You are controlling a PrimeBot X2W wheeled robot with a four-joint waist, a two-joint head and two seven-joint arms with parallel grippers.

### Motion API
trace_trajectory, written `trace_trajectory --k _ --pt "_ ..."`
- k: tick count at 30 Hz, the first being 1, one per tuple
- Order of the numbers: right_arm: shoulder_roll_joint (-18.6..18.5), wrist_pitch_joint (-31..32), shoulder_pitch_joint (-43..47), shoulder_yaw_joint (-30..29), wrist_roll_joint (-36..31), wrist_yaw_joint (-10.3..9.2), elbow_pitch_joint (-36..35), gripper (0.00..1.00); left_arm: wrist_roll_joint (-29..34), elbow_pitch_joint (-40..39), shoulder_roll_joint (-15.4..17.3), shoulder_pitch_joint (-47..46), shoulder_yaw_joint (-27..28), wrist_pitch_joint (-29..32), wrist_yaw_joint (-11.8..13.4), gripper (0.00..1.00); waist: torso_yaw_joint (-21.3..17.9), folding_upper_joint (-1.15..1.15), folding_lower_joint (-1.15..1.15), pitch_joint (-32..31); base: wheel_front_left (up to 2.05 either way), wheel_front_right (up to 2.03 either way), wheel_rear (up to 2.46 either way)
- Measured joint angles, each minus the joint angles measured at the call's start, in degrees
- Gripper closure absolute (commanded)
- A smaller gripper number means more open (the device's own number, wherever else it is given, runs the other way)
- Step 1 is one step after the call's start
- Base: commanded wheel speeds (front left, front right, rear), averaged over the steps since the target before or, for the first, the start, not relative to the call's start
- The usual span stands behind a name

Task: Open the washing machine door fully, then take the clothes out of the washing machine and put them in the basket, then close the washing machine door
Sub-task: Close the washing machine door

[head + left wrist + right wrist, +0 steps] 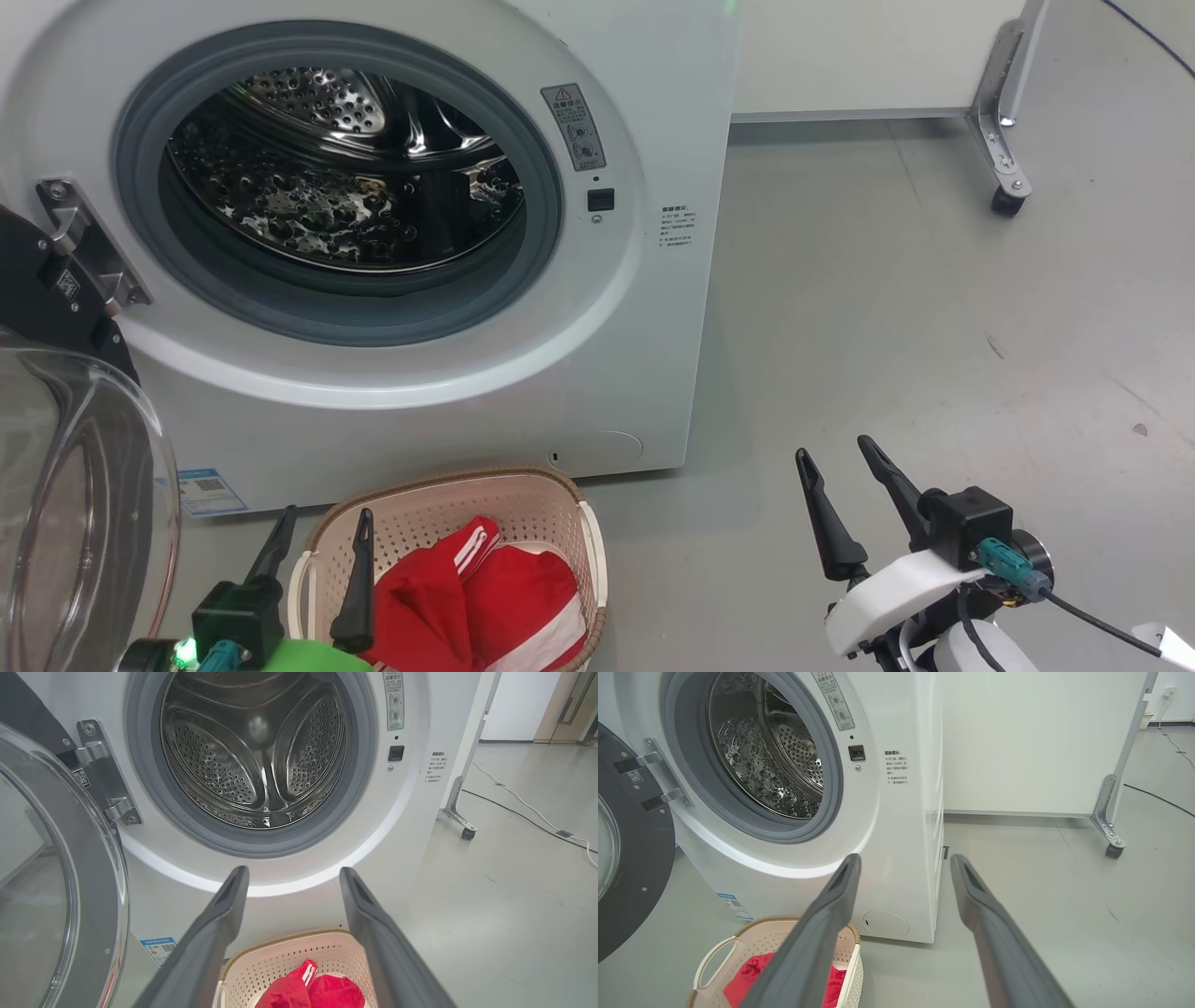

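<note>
The white washing machine point(597, 373) stands with its round door point(75, 485) swung wide open to the left, glass bowl bulging toward me. Its steel drum point(345, 168) looks bare inside. On the floor in front sits the cream basket point(551, 499), and the red clothes point(504, 597) with white stripes lie in it. My left gripper point(322, 527) is open, hanging over the basket's left side with nothing between its fingers. My right gripper point(836, 453) is open above the bare floor, right of the basket. The left wrist view looks past open fingers at the drum point(257, 751) and basket point(280, 956).
A white partition panel on a metal foot with a castor point(1006, 201) stands behind and to the right of the machine. Grey floor point(934, 327) spreads to the right. Cables point(528, 812) run across the floor farther off.
</note>
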Motion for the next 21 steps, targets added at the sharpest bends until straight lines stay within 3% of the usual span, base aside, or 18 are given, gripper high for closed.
trace_trajectory --k 21 --pt "0.01 0.0 0.0 -0.21 0.01 0.0 -0.02 0.0 -0.02 -2.16 0.23 0.76 -0.38 1.87 0.03 0.0 0.11 0.0 0.0 0.02 -0.77 0.77 0.0"
